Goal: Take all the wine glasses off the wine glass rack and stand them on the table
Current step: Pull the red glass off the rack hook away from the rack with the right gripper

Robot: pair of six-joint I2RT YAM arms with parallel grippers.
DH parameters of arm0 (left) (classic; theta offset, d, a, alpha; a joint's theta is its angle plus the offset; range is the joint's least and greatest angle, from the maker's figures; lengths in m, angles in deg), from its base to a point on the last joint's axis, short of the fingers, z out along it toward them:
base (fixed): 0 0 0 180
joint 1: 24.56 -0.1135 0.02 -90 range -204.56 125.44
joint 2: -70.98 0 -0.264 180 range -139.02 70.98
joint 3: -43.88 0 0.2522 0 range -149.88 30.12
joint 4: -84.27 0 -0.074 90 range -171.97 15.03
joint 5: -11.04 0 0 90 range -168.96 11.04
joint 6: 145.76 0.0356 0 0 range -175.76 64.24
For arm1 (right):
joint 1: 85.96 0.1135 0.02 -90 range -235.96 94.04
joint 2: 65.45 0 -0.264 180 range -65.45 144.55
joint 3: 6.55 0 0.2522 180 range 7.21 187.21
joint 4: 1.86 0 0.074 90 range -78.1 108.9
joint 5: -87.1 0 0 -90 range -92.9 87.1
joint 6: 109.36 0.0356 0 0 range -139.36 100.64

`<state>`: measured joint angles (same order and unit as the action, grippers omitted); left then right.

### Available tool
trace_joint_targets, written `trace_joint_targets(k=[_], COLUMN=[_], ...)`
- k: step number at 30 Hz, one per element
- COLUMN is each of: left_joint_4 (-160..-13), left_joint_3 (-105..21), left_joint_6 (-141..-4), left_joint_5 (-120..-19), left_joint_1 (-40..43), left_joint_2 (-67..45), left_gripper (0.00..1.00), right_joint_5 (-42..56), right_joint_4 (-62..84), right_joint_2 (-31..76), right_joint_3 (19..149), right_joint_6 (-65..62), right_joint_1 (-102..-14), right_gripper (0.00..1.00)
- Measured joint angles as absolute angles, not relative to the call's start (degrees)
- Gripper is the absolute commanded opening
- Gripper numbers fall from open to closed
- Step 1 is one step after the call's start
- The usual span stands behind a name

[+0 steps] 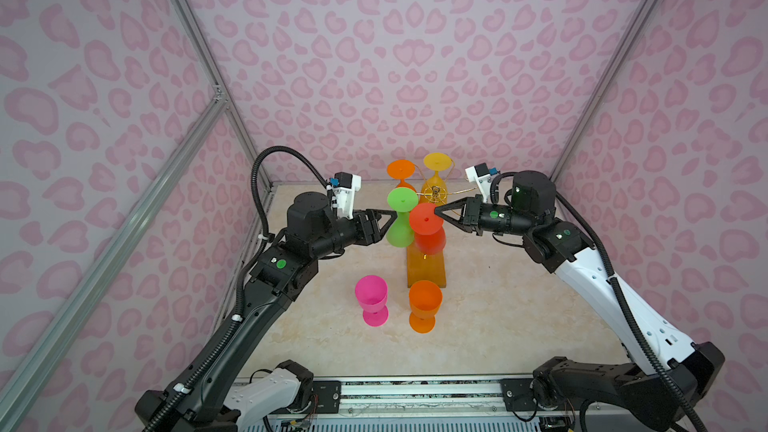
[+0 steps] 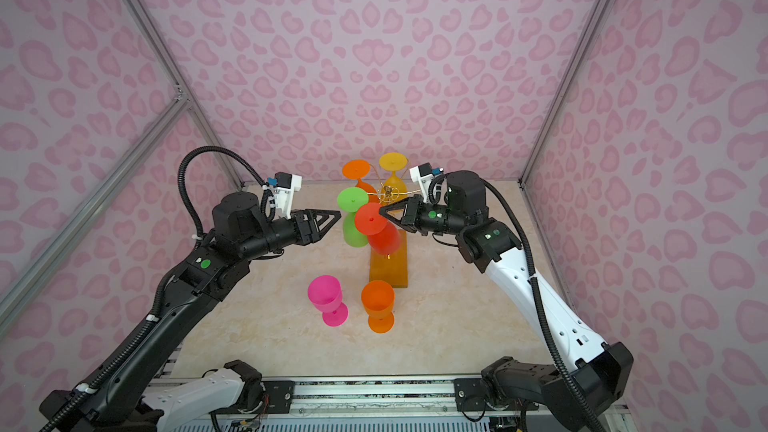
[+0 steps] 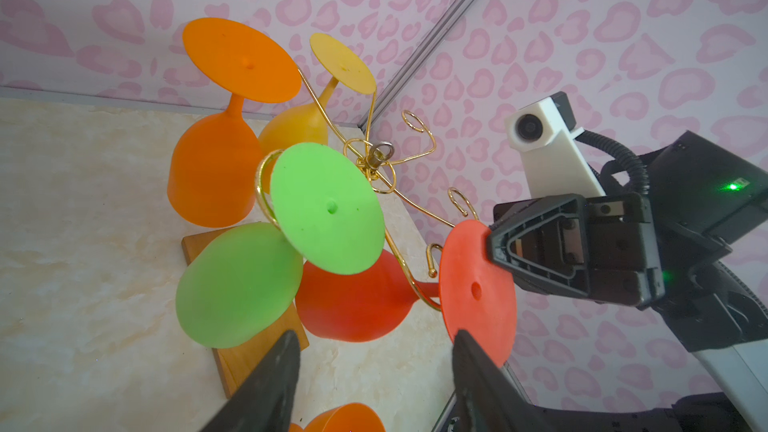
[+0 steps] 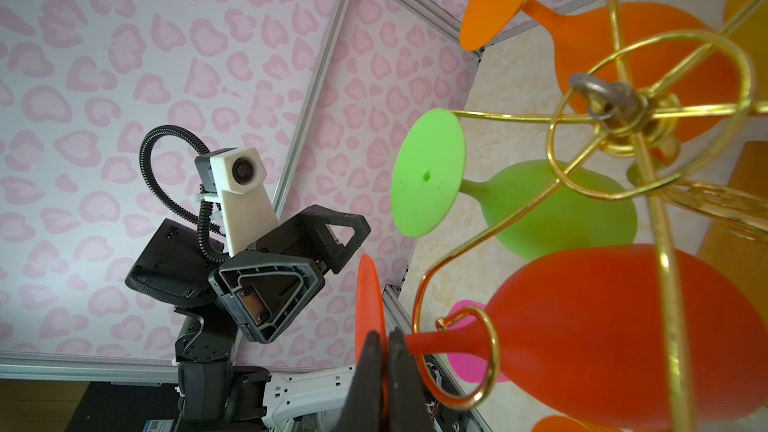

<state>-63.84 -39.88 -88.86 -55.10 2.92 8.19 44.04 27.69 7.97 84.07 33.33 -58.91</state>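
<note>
The wine glass rack (image 1: 435,193) is gold wire on an amber base (image 1: 426,274). A red wine glass (image 1: 427,222) hangs upside down from it and tilts. Its stem lies inside a curled gold arm (image 4: 478,351). My right gripper (image 4: 384,338) is shut on the edge of the glass's flat red foot (image 4: 368,297); both top views show this grip (image 1: 436,210) (image 2: 381,213). My left gripper (image 3: 374,336) is open and empty. It sits left of the rack (image 1: 392,218), beside a hanging green glass (image 1: 401,218), higher than the red bowl (image 3: 353,305).
An orange glass (image 1: 401,172) and a yellow glass (image 1: 435,166) hang on the rack's far side. A pink glass (image 1: 371,299) and an orange glass (image 1: 424,305) stand upright on the table in front of the base. Pink patterned walls close in behind and at both sides.
</note>
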Motion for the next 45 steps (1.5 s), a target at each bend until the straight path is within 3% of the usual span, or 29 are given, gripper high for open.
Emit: trace_joint_targets(k=[25,45], left_joint_4=[-63.82,-63.80], left_joint_3=[-38.89,-39.00], left_joint_6=[-88.86,-88.86], left_joint_5=[-54.78,-54.75], left_joint_1=[2.79,2.53], left_joint_2=[9.00,8.93], left_gripper=[0.61,0.61], right_joint_5=[41.96,42.86], right_joint_4=[28.59,26.14], right_joint_2=[10.53,3.23], right_joint_3=[85.80,80.40], right_joint_6=[33.02,36.54], right_joint_1=[-61.86,-67.66], right_gripper=[0.00,0.00])
